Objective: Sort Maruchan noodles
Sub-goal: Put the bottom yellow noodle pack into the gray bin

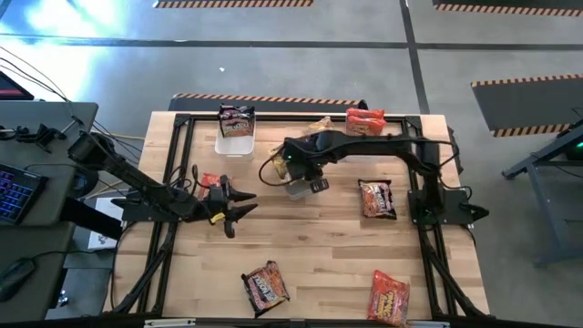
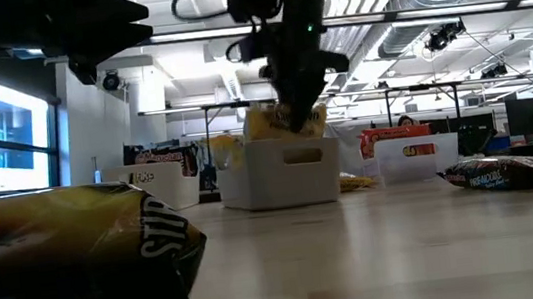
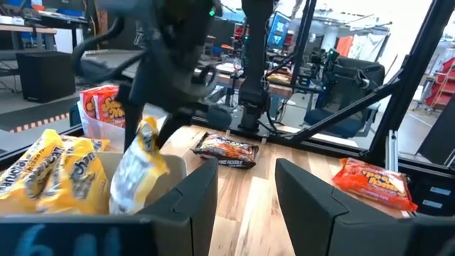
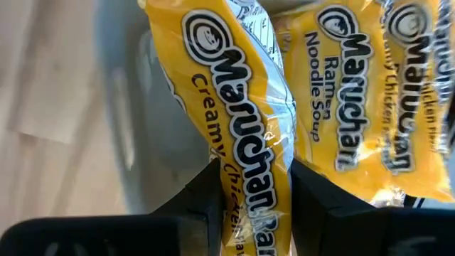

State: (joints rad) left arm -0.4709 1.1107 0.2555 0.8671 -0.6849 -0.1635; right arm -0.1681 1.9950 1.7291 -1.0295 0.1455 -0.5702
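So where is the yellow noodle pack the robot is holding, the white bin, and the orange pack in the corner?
yellow noodle pack (image 4: 245, 153), right wrist view, on its printed front.
white bin (image 2: 279, 173), low view, on its front wall.
orange pack (image 1: 389, 298), high view, on the middle of the wrapper.

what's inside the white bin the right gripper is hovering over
Yellow Maruchan Creamy Chicken packets lie in the white bin. The right gripper holds another yellow packet above them, shut on it. How many lie underneath is hidden by the top ones.
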